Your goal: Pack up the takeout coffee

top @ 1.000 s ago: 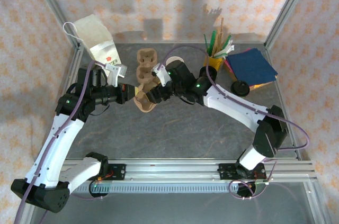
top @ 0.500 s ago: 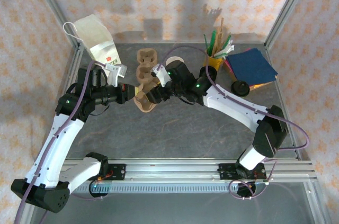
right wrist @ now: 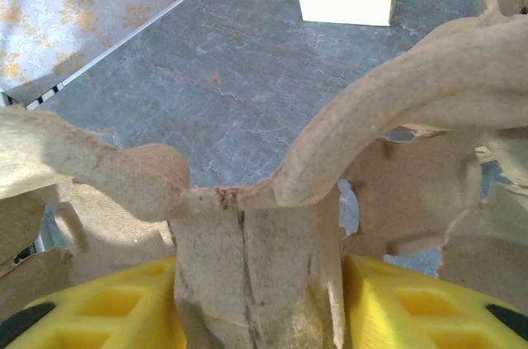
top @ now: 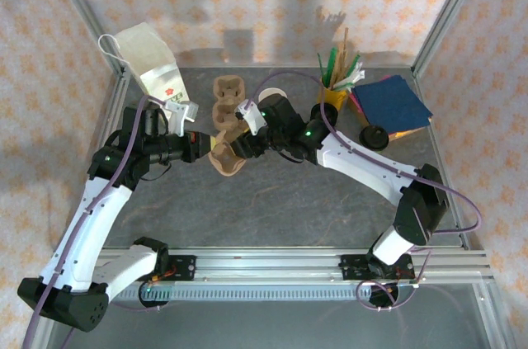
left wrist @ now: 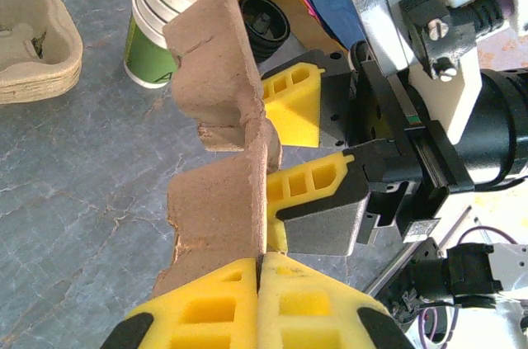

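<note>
A brown pulp cup carrier [top: 224, 159] hangs tilted above the table between both arms. My left gripper [top: 206, 149] is shut on its thin edge [left wrist: 219, 118], the yellow pads [left wrist: 206, 308] pressed together on the wall. From the other side my right gripper [top: 241, 146] is shut on the carrier's central pillar [right wrist: 247, 266], a pad on each flank. The right fingers [left wrist: 313, 184] show behind the carrier in the left wrist view. The takeout coffee is out of view.
A second pulp carrier [top: 224, 100] lies at the back, beside a stack of lidless white-and-green cups [left wrist: 157, 27]. A paper bag [top: 148, 56] stands back left. Black lids [top: 373, 136], blue napkins [top: 389, 101] and a yellow stirrer cup [top: 337, 85] sit back right.
The right gripper's jaws have closed in onto the carrier's pillar. Both arms and the carrier have hardly moved.
</note>
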Controlling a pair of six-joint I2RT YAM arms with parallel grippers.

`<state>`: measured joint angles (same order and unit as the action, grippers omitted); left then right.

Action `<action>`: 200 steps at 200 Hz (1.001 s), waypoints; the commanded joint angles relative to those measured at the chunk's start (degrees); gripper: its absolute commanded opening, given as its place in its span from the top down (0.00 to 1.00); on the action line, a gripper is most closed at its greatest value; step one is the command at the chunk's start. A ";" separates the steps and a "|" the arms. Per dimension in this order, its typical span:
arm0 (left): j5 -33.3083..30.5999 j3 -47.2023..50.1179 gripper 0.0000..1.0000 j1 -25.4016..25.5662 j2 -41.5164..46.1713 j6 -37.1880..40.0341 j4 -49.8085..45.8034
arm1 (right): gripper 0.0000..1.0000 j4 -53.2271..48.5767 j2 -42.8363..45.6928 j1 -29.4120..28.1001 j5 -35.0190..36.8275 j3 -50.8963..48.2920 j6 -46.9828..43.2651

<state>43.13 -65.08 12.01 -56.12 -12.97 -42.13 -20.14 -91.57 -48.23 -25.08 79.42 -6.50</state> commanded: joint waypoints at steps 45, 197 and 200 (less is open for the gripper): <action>1.08 -0.35 1.00 0.56 0.29 -1.34 2.47 | 0.57 0.85 0.69 -0.16 1.50 0.47 -0.18; -17.75 -11.85 0.35 0.38 1.97 -4.07 -1.72 | 0.68 -6.07 3.62 -0.19 2.02 -1.43 0.47; -18.60 -12.29 0.34 0.32 2.04 -4.15 -1.80 | 0.68 -6.32 3.62 -0.16 2.08 -1.44 0.58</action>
<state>32.21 -73.25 12.05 -55.55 -16.34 -42.35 -23.55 -90.80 -48.23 -24.34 78.83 -6.48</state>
